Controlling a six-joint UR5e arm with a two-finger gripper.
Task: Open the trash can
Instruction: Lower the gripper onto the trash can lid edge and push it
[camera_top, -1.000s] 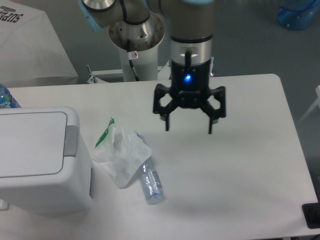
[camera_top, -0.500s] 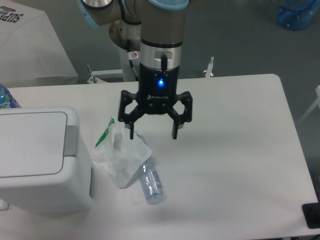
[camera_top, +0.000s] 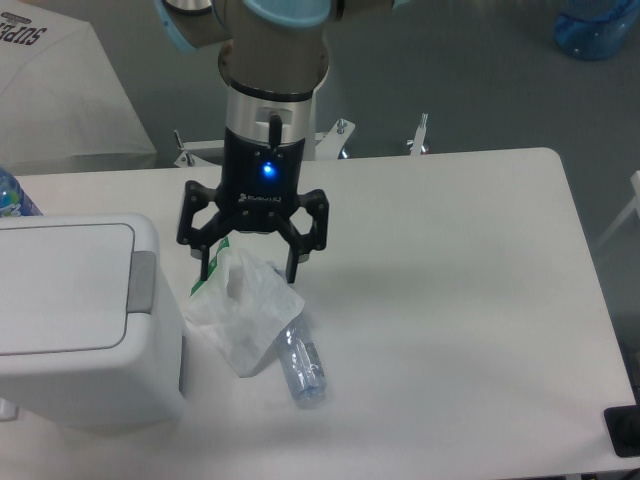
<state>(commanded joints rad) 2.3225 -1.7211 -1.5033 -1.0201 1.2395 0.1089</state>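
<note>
- A white table (camera_top: 470, 300) is seen filling most of the view.
- The trash can (camera_top: 80, 320) is placed at the near left edge of the table; it is partly cut off by the frame. Its flat white lid (camera_top: 60, 285) is closed, and the grey push tab (camera_top: 142, 281) is seen on its right side.
- The arm (camera_top: 272, 60) is lowered from the far side, and a blue light is lit on the wrist.
- The gripper (camera_top: 250, 266) is held above the table, just right of the trash can. Its fingers are spread wide apart and nothing is held between them.
- A crumpled white plastic bag (camera_top: 243, 307) with green print is laid below the gripper, beside the can.
- A clear plastic bottle (camera_top: 299, 367) is laid at the near edge of the bag, partly covered by it.
</note>
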